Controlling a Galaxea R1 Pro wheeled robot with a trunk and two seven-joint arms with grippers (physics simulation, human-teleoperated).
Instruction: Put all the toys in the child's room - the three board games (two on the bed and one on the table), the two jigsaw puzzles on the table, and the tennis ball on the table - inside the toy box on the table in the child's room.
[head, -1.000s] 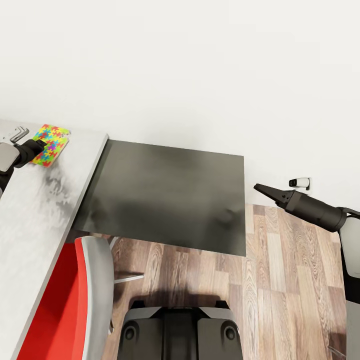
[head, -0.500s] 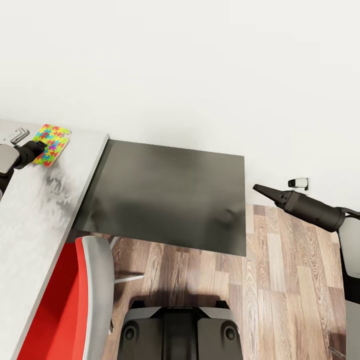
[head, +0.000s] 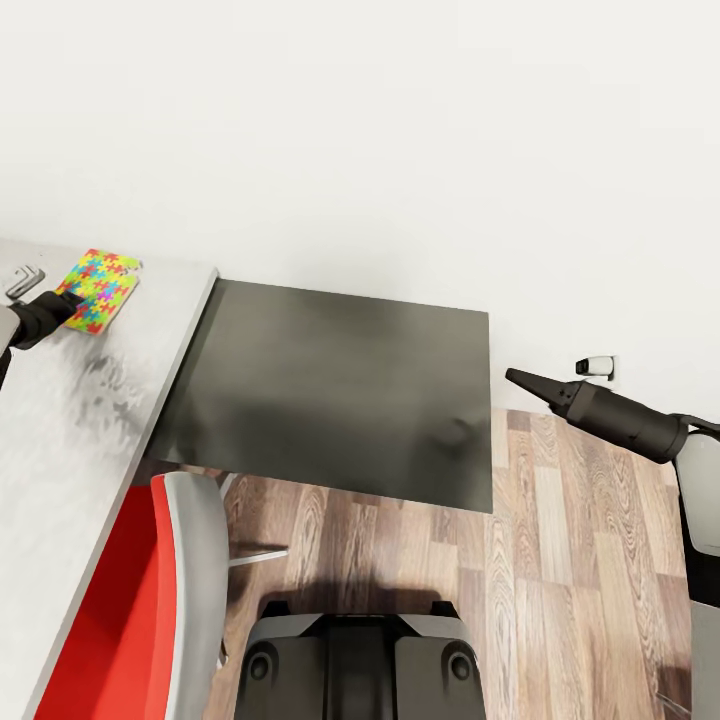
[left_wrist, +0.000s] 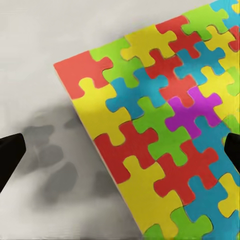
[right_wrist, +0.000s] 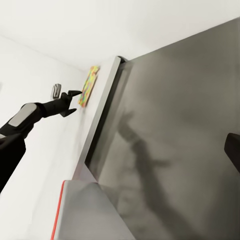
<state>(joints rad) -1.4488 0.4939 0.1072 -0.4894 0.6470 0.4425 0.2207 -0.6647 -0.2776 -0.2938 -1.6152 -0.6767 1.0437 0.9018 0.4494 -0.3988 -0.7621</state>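
Observation:
One jigsaw puzzle (head: 101, 288), a thin square of bright interlocking pieces, lies flat on the pale grey table (head: 70, 420) near its far corner. My left gripper (head: 66, 306) hovers at the puzzle's near edge, open and holding nothing. In the left wrist view the puzzle (left_wrist: 165, 125) spans the space between the two spread fingertips (left_wrist: 10, 155). The right wrist view shows the puzzle (right_wrist: 90, 86) with the left gripper (right_wrist: 73, 102) beside it. My right gripper (head: 515, 377) hangs open and empty over the floor, right of the dark cabinet. The toy box, board games and tennis ball are out of view.
A low dark-topped cabinet (head: 340, 390) stands against the white wall next to the table. A red and grey chair (head: 150, 600) is tucked under the table's near side. A small grey object (head: 22, 281) lies on the table left of the puzzle. Wood floor (head: 560, 560) spreads to the right.
My left gripper has drawn back slightly to the left along the puzzle's edge. The puzzle and the right arm have stayed in place.

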